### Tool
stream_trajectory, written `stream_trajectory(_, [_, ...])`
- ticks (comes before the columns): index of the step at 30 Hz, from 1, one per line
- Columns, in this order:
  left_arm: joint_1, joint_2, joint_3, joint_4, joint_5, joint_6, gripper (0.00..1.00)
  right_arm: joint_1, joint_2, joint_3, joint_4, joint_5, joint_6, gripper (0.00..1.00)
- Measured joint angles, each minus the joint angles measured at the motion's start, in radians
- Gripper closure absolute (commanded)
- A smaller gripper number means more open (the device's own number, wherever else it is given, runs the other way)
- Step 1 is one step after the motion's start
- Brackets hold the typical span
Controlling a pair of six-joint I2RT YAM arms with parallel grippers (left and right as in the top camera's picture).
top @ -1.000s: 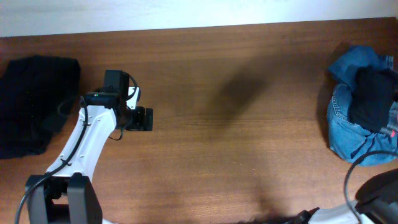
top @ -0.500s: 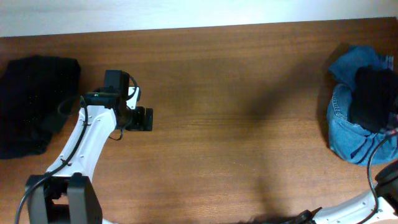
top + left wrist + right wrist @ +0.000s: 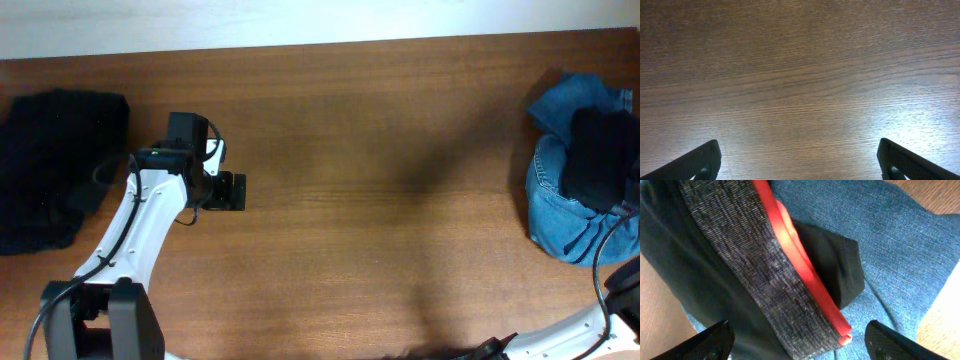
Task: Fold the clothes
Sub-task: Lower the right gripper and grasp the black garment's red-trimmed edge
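Left fingers (image 3: 695,162): spread above worktop (image 3: 800,75). Right fingers (image 3: 710,342): spread, grey red-edged waistband (image 3: 755,275) of black trousers (image 3: 685,280) between, over jeans (image 3: 900,240).

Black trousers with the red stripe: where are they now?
In the overhead view the black trousers lie bunched on the blue denim garment at the table's right edge; the right wrist view looks straight down on their red-edged waistband.

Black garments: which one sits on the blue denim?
The black trousers at the right edge, grey waistband edged red, atop the blue denim garment. The other black garment lies alone far left.
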Motion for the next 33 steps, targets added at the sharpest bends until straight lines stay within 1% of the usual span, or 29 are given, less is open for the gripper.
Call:
stream_trajectory(7, [0.0,0.0,0.0,0.0,0.0,0.0,0.0,0.0,0.0,-0.053,0.041,0.0,0.028,0.1])
stream_trajectory(14, [0.0,0.0,0.0,0.0,0.0,0.0,0.01,-0.005,0.0,-0.096,0.085,-0.027,0.041,0.12])
stream_trajectory(16, [0.0,0.0,0.0,0.0,0.0,0.0,0.01,-0.007,0.0,-0.096,0.085,-0.032,0.04,0.2])
stream_trajectory(18, [0.0,0.0,0.0,0.0,0.0,0.0,0.01,-0.008,0.0,-0.096,0.085,-0.039,0.042,0.3])
stream_trajectory(19, [0.0,0.0,0.0,0.0,0.0,0.0,0.01,-0.008,0.0,-0.096,0.086,-0.044,0.041,0.34])
stream_trajectory(22, [0.0,0.0,0.0,0.0,0.0,0.0,0.01,-0.008,0.0,-0.096,0.089,-0.059,0.044,0.4])
stream_trajectory(23, [0.0,0.0,0.0,0.0,0.0,0.0,0.01,-0.008,0.0,-0.096,0.089,-0.062,0.045,0.41])
stream_trajectory(25, [0.0,0.0,0.0,0.0,0.0,0.0,0.01,-0.009,0.0,-0.096,0.089,-0.066,0.044,0.46])
stream_trajectory(27, [0.0,0.0,0.0,0.0,0.0,0.0,0.01,-0.009,0.0,-0.096,0.09,-0.069,0.043,0.55])
stream_trajectory(30, [0.0,0.0,0.0,0.0,0.0,0.0,0.01,-0.009,0.0,-0.096,0.089,-0.077,0.043,0.66])
stream_trajectory(31, [0.0,0.0,0.0,0.0,0.0,0.0,0.01,-0.009,0.0,-0.095,0.087,-0.079,0.044,0.69])
stream_trajectory(33, [0.0,0.0,0.0,0.0,0.0,0.0,0.01,-0.008,0.0,-0.087,0.072,-0.082,0.047,0.69])
